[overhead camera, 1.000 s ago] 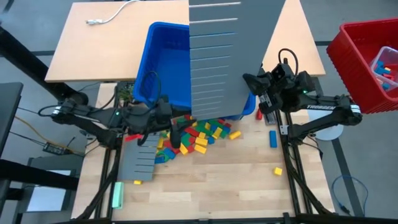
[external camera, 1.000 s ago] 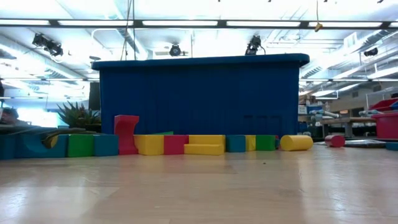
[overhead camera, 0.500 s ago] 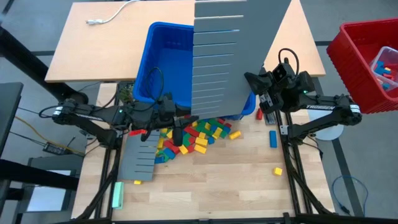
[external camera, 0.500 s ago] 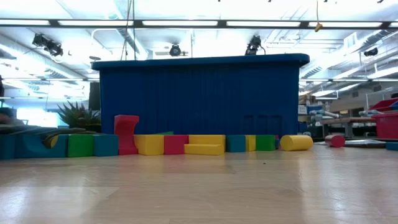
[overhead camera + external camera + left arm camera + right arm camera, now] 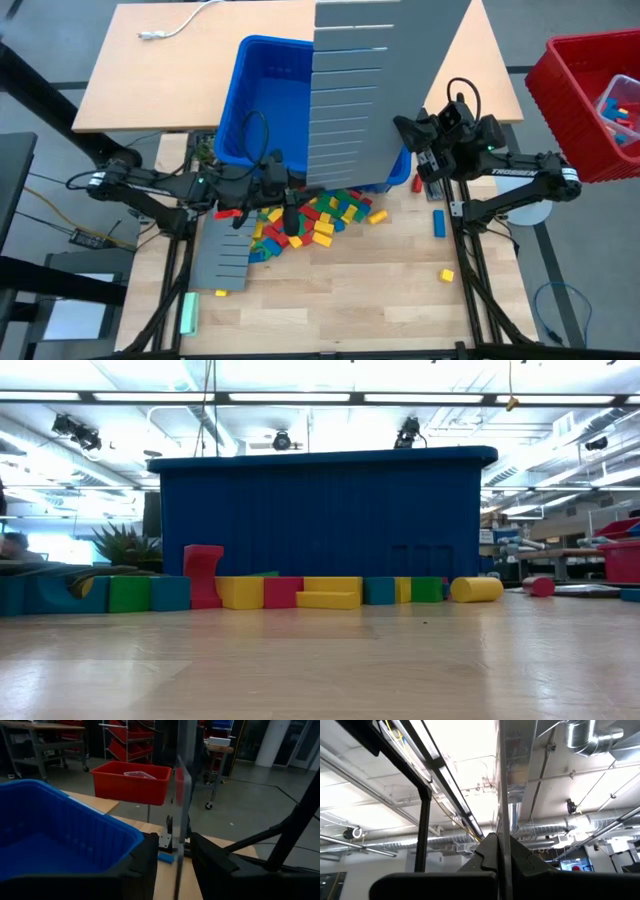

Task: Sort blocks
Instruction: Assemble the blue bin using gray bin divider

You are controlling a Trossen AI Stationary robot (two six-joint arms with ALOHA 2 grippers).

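My left gripper [image 5: 291, 207] hangs right over the near-left end of the blocks [image 5: 325, 212]. The heap lies directly beneath and to the right of it, strung out sideways along the front wall of the blue bin [image 5: 262, 100], so the left arm is clearly the nearer one. Its fingers stand apart on either side of the lower edge of the big grey panel [image 5: 355, 90], with a gap showing in the left wrist view, so I judge nothing is clamped yet. My right gripper [image 5: 420, 150] sits beside the panel's far side, pressed together on its thin edge. The wrist views show that edge-on relation. The low view instead shows the blocks in a row against the bin, with neither gripper in sight.
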